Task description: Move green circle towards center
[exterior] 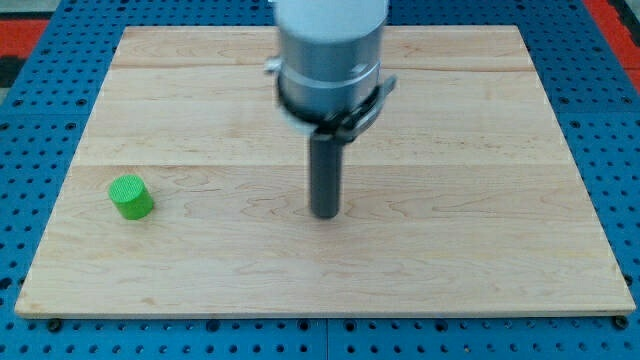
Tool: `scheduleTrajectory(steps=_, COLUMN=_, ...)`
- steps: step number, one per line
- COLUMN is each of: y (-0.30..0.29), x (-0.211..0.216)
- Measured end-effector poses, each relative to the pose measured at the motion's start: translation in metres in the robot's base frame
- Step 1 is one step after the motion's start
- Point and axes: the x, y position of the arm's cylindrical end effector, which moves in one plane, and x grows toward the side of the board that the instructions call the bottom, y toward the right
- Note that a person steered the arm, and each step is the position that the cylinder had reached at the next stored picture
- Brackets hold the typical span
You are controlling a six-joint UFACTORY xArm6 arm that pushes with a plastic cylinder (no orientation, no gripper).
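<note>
A green circle block (131,196), a short cylinder, stands on the wooden board (480,250) near its left edge, a little below mid-height. My tip (326,213) rests on the board near its middle, well to the right of the green circle and at about the same height in the view. The tip touches no block. The rod rises from it into the grey arm body (330,55) at the view's top.
The board lies on a blue perforated table (30,110) that shows on all sides. A red strip (612,20) shows at the view's top right corner.
</note>
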Motion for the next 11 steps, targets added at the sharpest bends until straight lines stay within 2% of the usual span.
scheduleTrajectory(steps=1, y=-0.089, x=0.047)
scheduleTrajectory(steps=2, y=-0.178, x=0.03)
scheduleTrajectory(steps=3, y=-0.205, x=-0.024)
scheduleTrajectory(steps=4, y=-0.205, x=-0.055)
scheduleTrajectory(steps=5, y=-0.198, x=-0.061)
scheduleTrajectory(steps=6, y=-0.189, x=-0.088)
scheduleTrajectory(steps=7, y=-0.155, x=-0.106)
scheduleTrajectory(steps=10, y=-0.056, x=-0.054)
scheduleTrajectory(steps=11, y=-0.021, x=-0.051)
